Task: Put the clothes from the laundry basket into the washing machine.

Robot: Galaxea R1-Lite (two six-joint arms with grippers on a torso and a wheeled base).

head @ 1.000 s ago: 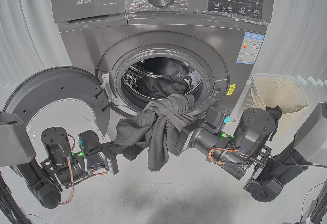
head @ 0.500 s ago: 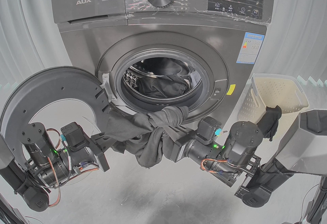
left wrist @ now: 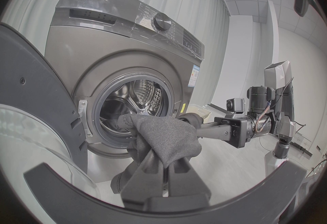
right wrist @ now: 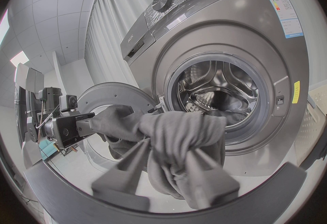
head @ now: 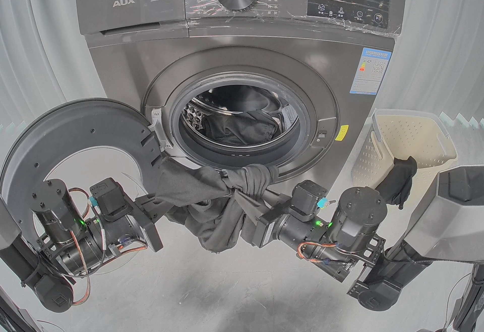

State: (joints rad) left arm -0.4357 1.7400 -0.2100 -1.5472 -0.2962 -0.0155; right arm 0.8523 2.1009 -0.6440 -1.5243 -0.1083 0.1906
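Observation:
A dark grey garment (head: pixel 212 192) hangs stretched between my two grippers, just below the lip of the washing machine's (head: pixel 237 45) open drum. My left gripper (head: pixel 156 199) is shut on its left end, seen close in the left wrist view as the cloth (left wrist: pixel 167 136) draped over the gripper (left wrist: pixel 165 167). My right gripper (head: pixel 252 194) is opening around the bunched right end (right wrist: pixel 180 133), with the gripper (right wrist: pixel 167 156) under the cloth. Dark clothes (head: pixel 242 129) lie inside the drum. A black garment (head: pixel 398 179) hangs over the cream laundry basket's (head: pixel 418 139) rim.
The round door (head: pixel 75 136) stands swung open on the left, right behind my left arm. The basket sits on the floor at the machine's right, close to my right arm. Bare grey floor (head: pixel 227 287) lies in front of the machine.
My right arm has dropped, taking the grey garment off the drum's lip to below it. My left arm rose, lifting its end of the cloth.

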